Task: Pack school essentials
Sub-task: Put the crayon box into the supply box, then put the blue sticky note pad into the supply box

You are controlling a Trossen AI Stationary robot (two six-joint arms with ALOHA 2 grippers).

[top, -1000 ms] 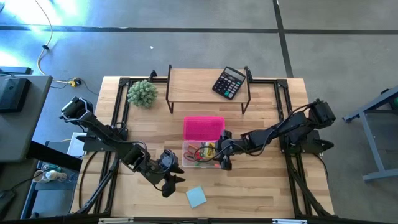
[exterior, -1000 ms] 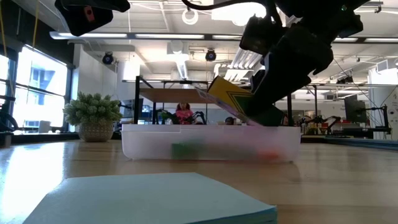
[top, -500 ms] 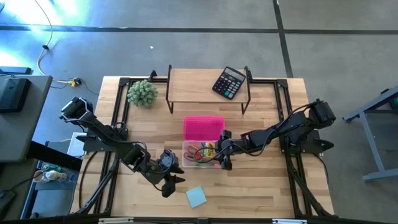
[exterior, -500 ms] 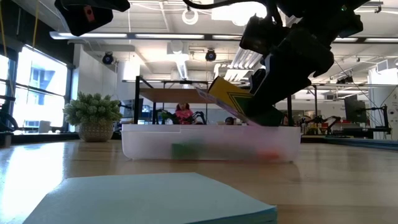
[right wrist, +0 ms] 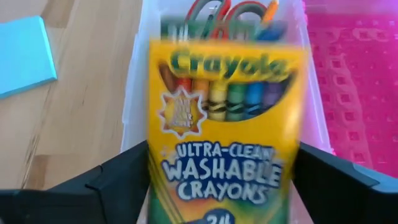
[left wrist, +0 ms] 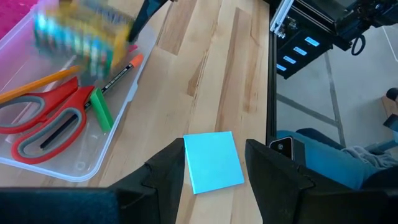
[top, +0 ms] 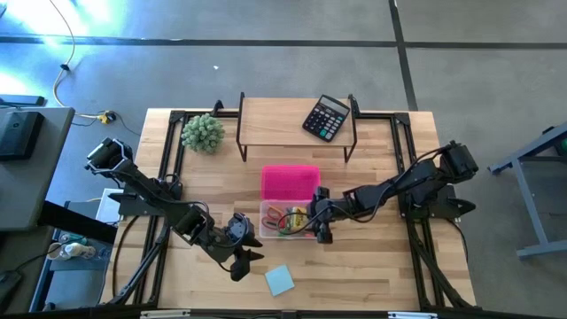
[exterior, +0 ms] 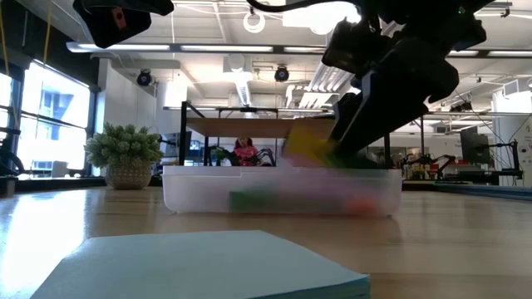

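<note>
1. Table (top: 372, 275): wooden top; carries a shelf (top: 275, 120) along its far edge, with a calculator (top: 326, 118) on the shelf and a plant (top: 203, 132) beside the shelf's left end.
2. Left arm: well above the table's near-left area. Left gripper (left wrist: 214, 177) is part open and holds nothing; the pad shows between its fingers (left wrist: 168, 177) in the left wrist view.
3. Right arm: reaches in from the right to the bin's right side. Right gripper (right wrist: 224, 186) is open, releasing the crayon box.
4. Lid (top: 290, 182): pink, flat on the table, touching the bin's far edge.
5. Bin (top: 266, 213): clear plastic, at table centre.
6. Crayon box (right wrist: 224, 124): yellow, falling into the bin's right part, above the rim.
7. Pad (top: 279, 280): light blue, flat on the table, near side of the bin and apart from it.
8. Scissors (left wrist: 43, 118): red-handled, lying in the bin.
9. Pencils (left wrist: 118, 74): in the bin, beside the scissors.
10. Green piece (left wrist: 101, 110): in the bin, touching the scissors' handle.
</note>
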